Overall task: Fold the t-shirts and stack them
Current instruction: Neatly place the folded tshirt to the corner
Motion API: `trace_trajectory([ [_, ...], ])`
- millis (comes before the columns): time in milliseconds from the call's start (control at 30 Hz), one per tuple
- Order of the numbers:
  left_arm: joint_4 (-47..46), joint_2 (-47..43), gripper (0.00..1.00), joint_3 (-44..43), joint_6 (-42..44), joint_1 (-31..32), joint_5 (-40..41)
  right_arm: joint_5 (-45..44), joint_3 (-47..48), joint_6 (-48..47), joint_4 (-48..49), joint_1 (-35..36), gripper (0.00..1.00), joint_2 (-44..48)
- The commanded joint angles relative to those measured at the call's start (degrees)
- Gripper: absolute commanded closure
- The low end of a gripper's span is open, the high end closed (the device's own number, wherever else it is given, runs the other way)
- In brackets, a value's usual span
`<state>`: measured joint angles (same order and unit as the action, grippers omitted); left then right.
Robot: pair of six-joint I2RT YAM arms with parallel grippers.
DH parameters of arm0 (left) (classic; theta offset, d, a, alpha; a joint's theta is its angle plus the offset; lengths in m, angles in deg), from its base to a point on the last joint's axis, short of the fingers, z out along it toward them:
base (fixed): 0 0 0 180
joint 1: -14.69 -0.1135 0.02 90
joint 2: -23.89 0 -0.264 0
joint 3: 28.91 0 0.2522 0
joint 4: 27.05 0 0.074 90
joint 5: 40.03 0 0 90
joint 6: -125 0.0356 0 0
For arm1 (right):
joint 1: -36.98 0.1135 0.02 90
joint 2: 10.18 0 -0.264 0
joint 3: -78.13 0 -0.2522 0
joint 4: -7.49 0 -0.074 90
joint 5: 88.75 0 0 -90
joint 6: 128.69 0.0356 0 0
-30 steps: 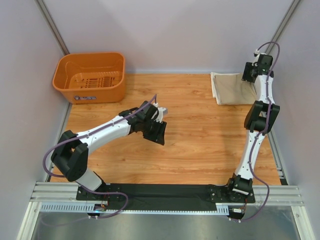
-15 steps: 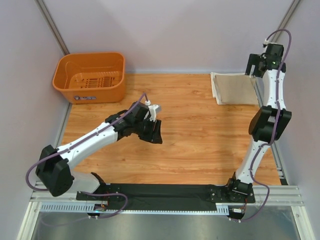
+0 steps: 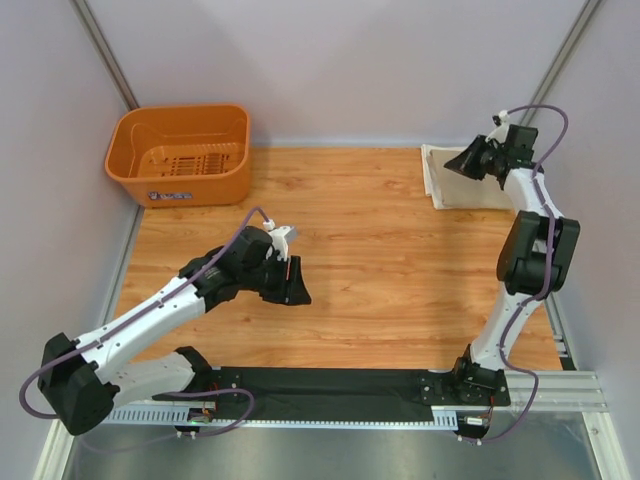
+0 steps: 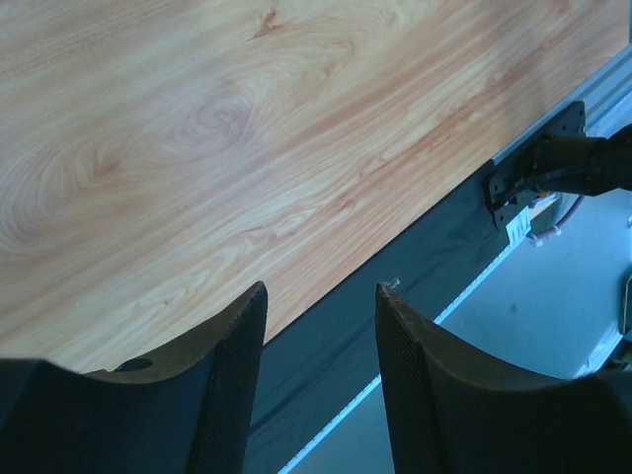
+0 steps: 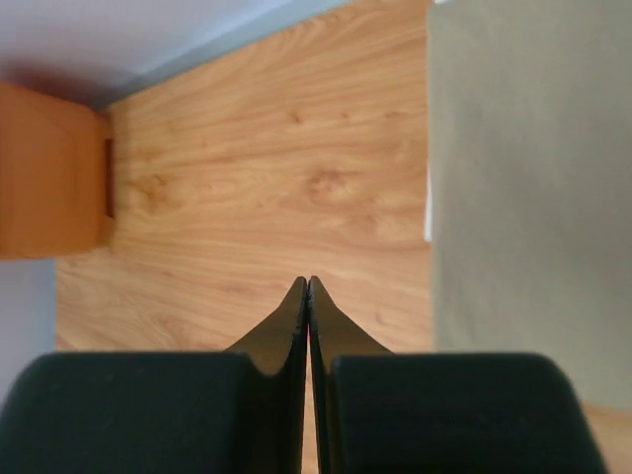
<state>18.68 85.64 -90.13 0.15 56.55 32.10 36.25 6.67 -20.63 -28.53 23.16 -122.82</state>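
**Folded t-shirts lie at the upper right; both claws are empty.**

The tan t-shirt [image 3: 468, 185] lies folded flat on the wooden surface [image 3: 400, 270] at the upper right of the top view, by the far edge. The cream-white t-shirt [image 5: 428, 212] shows only as a thin pale strip under its left side. The right claw [image 3: 452, 165] is closed tight with nothing between its fingers and hangs over the stack's left edge, tips pointing toward the left of the frame. In its wrist view the tips sit over bare wood just beside the tan fabric. The left claw [image 3: 293, 285], at lower centre-left, has its jaws apart around nothing, over bare wood. An orange basket [image 3: 180, 150] stands in the upper left corner.
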Motion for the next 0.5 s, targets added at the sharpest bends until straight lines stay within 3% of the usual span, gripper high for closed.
trace_trajectory([
  [0, -0.1, -2.8, 0.45, 0.1, -2.5, 0.1, 0.3, 12.2, -0.3, 14.0, 21.4, -0.4, 1.0, -7.2],
  [67, 0.8, -3.5, 0.45, 0.4, -2.5, 0.1, 0.9, 15.3, 0.2, 21.9, 32.4, -0.7, 1.0, -10.2],
  [133, 1.9, -3.7, 0.45, 0.5, -2.7, 0.1, 1.4, 16.0, 2.9, 26.8, 35.8, -0.7, 1.0, -15.4],
  [300, 2.7, -2.8, 0.45, -0.3, -2.4, 0.1, 1.7, 14.0, 5.9, 29.6, 37.2, -0.4, 1.0, -22.7],
  [467, 4.2, 0.6, 0.45, -3.2, 0.0, 0.1, 1.8, 9.3, 9.2, 26.5, 30.6, 0.3, 1.0, -28.0],
])
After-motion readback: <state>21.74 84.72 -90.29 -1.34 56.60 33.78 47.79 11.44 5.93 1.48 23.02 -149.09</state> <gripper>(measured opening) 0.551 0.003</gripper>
